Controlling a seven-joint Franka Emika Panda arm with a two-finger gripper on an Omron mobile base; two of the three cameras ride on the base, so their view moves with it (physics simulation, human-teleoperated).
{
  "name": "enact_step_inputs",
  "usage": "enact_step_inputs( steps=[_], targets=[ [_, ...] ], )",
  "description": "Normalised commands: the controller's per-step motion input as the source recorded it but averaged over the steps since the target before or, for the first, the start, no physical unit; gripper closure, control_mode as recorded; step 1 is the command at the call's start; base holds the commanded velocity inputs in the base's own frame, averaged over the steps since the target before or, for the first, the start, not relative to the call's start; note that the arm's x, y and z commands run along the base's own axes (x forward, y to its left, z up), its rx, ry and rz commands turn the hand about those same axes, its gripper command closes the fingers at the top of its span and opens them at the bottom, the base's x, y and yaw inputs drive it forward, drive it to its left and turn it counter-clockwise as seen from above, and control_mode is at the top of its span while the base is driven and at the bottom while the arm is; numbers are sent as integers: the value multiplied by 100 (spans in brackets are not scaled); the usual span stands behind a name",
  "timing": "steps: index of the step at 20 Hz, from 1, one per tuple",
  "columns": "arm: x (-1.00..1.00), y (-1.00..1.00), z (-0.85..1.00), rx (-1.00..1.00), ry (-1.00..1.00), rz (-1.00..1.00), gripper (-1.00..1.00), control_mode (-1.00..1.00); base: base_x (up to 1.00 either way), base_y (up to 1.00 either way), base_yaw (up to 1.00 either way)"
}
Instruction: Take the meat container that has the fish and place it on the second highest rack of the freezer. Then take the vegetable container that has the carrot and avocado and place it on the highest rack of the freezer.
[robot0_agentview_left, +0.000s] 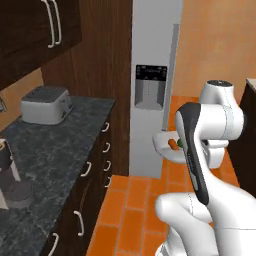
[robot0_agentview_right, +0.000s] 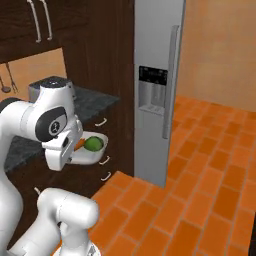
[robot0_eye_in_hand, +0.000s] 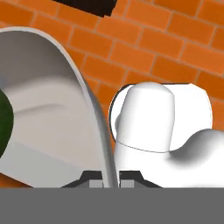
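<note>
White plastic, the thin rim of the vegetable container (robot0_eye_in_hand: 98, 131), runs down between the two dark fingertips in the hand view, and the gripper (robot0_eye_in_hand: 110, 178) is pinched tight on that rim. The container is held in the air above the orange tiled floor (robot0_eye_in_hand: 175, 57), with its pale hollow spreading to the left of the fingers and the dark green avocado (robot0_eye_in_hand: 4, 124) showing at the left edge of that view.

From the right base view the same shallow white container (robot0_agentview_right: 90, 152) hangs just beside the arm's hand, the round green avocado (robot0_agentview_right: 93, 144) sitting in it with a sliver of orange, the carrot (robot0_agentview_right: 80, 145), tucked behind it toward the hand. In the left base view the container (robot0_agentview_left: 167, 145) is partly hidden behind the arm's dark-striped link, with the carrot (robot0_agentview_left: 173, 144) lying in it.

Beyond the container stands the freezer (robot0_agentview_left: 152, 85), its tall grey door shut, with a long vertical handle (robot0_agentview_right: 170, 82) and a dark dispenser panel (robot0_agentview_right: 152, 90) set into the front. A dark wood cabinet wall adjoins it. Further left runs the dark speckled worktop (robot0_agentview_left: 55, 145), carrying a grey toaster (robot0_agentview_left: 46, 104).
</note>
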Motion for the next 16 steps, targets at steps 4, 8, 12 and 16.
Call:
enact_step_inputs(
  steps=[4, 8, 12, 16],
  targets=[
    [0, 0, 0, 0, 0, 0, 100, 100, 27, -18, -50],
    [0, 0, 0, 0, 0, 0, 100, 100, 33, -27, -41],
    [0, 0, 0, 0, 0, 0, 100, 100, 40, -55, -27],
    [0, 0, 0, 0, 0, 0, 100, 100, 40, -68, -22]
  ],
)
